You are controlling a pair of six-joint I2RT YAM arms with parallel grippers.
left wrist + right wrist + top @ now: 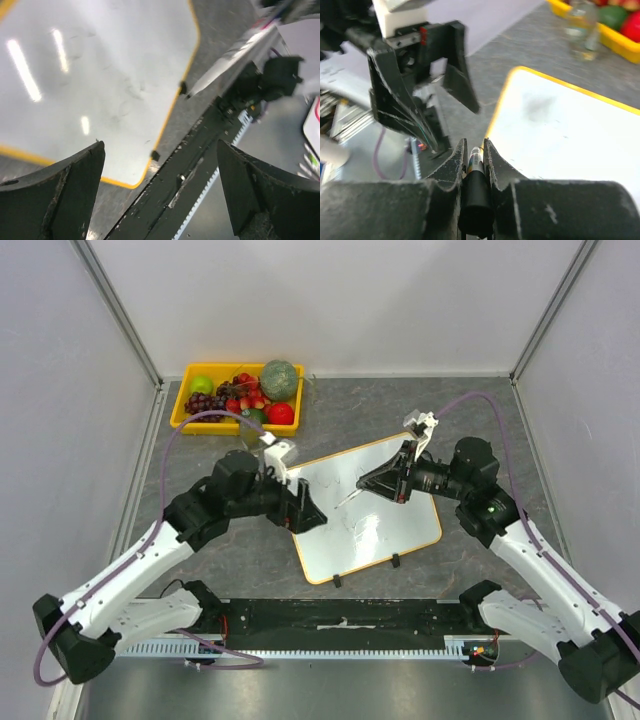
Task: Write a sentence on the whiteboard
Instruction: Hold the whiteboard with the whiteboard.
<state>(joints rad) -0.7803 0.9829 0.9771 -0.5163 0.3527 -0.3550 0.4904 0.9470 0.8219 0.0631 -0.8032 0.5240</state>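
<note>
Orange-framed whiteboard point(385, 530) is seen skewed at worktop point(480, 420) centre. Left gripper point(310, 518) is spread wide at its 9 o'clock edge; right gripper point(475, 146) is clamped on a marker point(476, 172) toward 1 o'clock.

The left gripper point(160, 147) had its two dark fingers point(65, 190) wide apart. Beyond them lay the flat white whiteboard w/ thin orange-yellow frame point(100, 55), faint dark marks point(131, 92) unreadable, two small black clips point(183, 89) on its right edge.
</note>
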